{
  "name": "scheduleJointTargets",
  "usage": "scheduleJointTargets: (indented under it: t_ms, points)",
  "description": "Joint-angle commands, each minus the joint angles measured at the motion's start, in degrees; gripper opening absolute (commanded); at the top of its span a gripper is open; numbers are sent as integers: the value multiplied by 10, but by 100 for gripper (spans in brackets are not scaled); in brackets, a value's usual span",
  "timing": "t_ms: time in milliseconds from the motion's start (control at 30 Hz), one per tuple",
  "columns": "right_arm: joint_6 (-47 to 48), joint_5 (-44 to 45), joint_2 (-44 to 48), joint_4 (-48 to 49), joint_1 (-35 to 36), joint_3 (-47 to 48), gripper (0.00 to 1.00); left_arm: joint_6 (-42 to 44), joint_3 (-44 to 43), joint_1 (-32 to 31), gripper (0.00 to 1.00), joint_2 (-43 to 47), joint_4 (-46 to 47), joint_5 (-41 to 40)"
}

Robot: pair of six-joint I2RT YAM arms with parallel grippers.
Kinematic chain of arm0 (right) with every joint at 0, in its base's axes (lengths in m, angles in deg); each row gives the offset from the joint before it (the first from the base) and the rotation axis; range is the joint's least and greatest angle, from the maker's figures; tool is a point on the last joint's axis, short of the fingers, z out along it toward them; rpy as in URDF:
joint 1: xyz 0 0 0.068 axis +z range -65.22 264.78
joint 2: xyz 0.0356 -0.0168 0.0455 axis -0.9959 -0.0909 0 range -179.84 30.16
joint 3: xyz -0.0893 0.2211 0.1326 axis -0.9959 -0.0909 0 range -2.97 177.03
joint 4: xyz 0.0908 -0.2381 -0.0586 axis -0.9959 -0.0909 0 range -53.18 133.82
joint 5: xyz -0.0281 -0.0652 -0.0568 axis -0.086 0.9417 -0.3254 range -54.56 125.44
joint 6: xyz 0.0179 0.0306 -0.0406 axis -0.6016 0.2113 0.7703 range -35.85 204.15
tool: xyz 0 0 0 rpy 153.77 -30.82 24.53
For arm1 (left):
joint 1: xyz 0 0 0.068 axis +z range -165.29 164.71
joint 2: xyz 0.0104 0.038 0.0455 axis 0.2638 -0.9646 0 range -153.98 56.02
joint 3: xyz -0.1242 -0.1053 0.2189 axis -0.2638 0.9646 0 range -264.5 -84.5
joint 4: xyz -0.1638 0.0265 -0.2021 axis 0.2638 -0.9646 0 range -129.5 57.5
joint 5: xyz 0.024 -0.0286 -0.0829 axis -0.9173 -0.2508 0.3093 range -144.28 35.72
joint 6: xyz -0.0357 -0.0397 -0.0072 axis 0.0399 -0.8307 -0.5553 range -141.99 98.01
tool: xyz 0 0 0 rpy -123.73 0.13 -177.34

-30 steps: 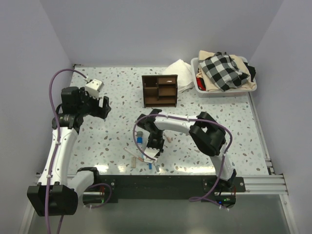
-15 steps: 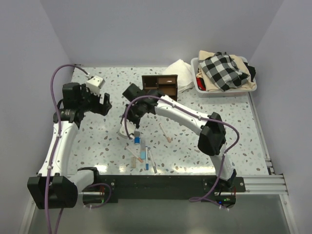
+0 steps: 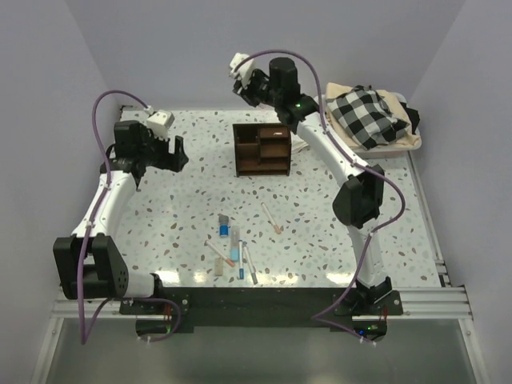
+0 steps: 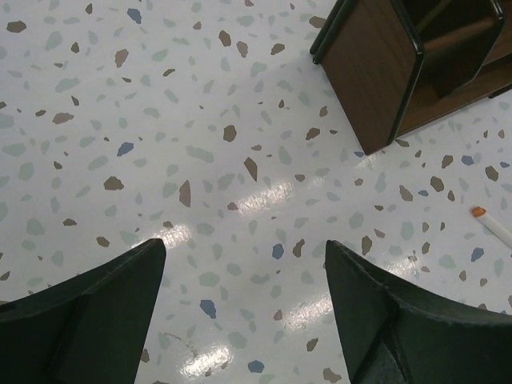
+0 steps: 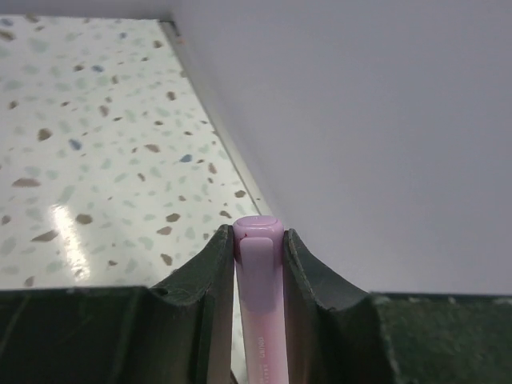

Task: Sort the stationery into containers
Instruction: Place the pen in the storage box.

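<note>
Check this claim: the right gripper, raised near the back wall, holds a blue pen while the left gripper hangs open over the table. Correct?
No. The right wrist view shows the pen in the right gripper is pink, not blue. The left gripper does hang open over the table.

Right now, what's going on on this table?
Two robot arms are sorting pens into a wooden organizer. The right gripper is clamped on a pink pen and is up high near the back wall, behind the organizer. The left gripper hangs open and empty over the table, to the organizer's left. Several loose pens lie near the front edge, not yet sorted.
</note>
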Motion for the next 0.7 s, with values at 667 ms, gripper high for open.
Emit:
scheduleJointTargets:
  t_ms: [667]
  points:
    - [-430, 5, -36, 286, -46, -112, 0, 19, -95, 4, 84, -96, 5, 22]
